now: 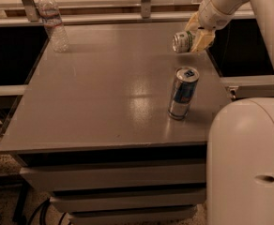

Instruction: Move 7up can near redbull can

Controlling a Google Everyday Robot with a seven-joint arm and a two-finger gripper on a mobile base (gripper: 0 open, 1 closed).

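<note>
**Gripper clasps 7up can at the far right corner**

The gripper [194, 40] is closed around the 7up can [181, 42] over the far right corner of the counter [104, 93]. The can lies on its side, its top facing left. It is clear of the surface. The redbull can [183, 93] stands upright near the right edge, closer to the front and apart from the 7up can. A bottle [52, 21] stands at the far left corner.

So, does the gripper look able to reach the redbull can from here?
Probably yes: the gripper, holding the 7up can, is just behind the redbull can, with only bare table between them.
</note>
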